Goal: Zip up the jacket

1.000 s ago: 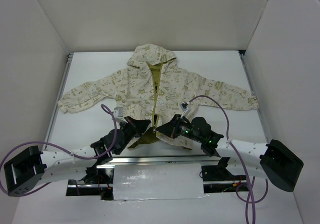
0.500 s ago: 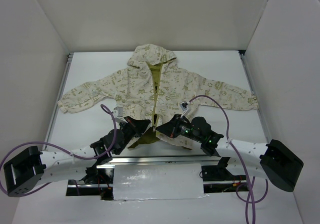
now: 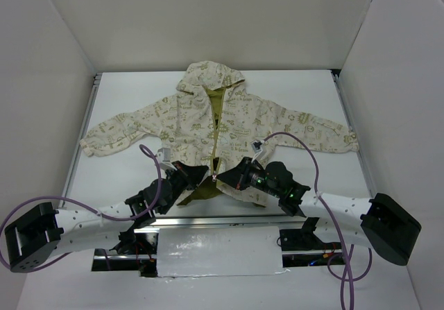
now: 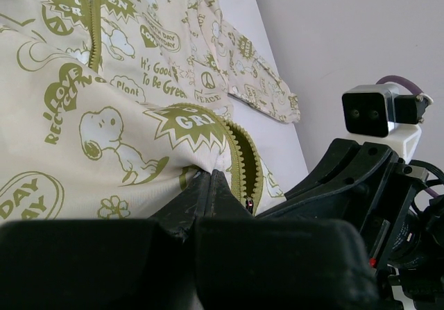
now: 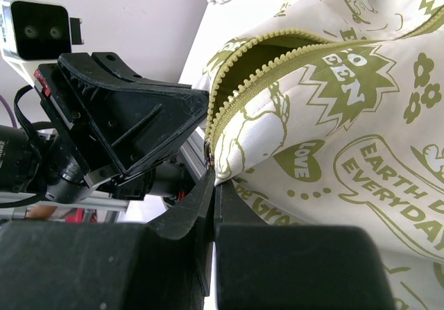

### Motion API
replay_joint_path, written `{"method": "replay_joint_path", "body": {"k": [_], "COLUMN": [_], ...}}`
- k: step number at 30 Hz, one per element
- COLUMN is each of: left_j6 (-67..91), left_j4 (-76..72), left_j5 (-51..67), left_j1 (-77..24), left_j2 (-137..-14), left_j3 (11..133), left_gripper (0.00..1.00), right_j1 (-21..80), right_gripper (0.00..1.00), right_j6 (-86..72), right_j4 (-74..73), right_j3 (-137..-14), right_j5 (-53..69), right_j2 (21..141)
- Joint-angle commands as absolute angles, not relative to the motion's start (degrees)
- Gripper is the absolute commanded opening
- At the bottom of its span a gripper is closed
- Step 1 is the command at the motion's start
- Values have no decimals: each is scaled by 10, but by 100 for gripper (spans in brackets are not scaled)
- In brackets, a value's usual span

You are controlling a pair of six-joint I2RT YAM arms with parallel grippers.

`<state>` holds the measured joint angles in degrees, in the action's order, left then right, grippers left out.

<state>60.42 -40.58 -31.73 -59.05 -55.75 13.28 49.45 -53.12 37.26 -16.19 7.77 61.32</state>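
**A:** While both arms crowd the hem, where does the jacket lie?

**B:** Flat on the white bench, sleeves spread, hood far beyond the tools. The left tool is clamped on hem fabric and the right tool pinches the opposite bottom corner. The zipper runs up between them.

**A:** Any zipping done?

**B:** Hardly, by the look of it. Teeth gape apart just above the right tool, and olive lining shows at the collar. The ends are joined, and the whole pull upward remains.

**A:** And the room?

**B:** Plain white walls box the bench in on three sides, and cables loop behind both tools.
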Motion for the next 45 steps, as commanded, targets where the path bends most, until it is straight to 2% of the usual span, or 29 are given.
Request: {"method": "replay_joint_path", "body": {"k": [1,12,32,45], "left_j6": [613,612,606,606], "left_j4": [-425,-420,-424,-418], "left_j5": [-334,-338,-320,-327], "left_j1": [-593,-593,-593,-593], "left_j2": [-554,-550,-550,-545], "left_j3": [147,151,149,147], "left_gripper": [0,0,0,0], "right_j1": [492,500,500,500], "right_gripper": [0,0,0,0], "right_j6": [-529,-527,-486,-495], "right_j4": [399,426,390,390], "right_j3": [-171,-153,-195,-190], "right_j5": [81,103,132,111], "right_j2": [611,619,631,620]}}
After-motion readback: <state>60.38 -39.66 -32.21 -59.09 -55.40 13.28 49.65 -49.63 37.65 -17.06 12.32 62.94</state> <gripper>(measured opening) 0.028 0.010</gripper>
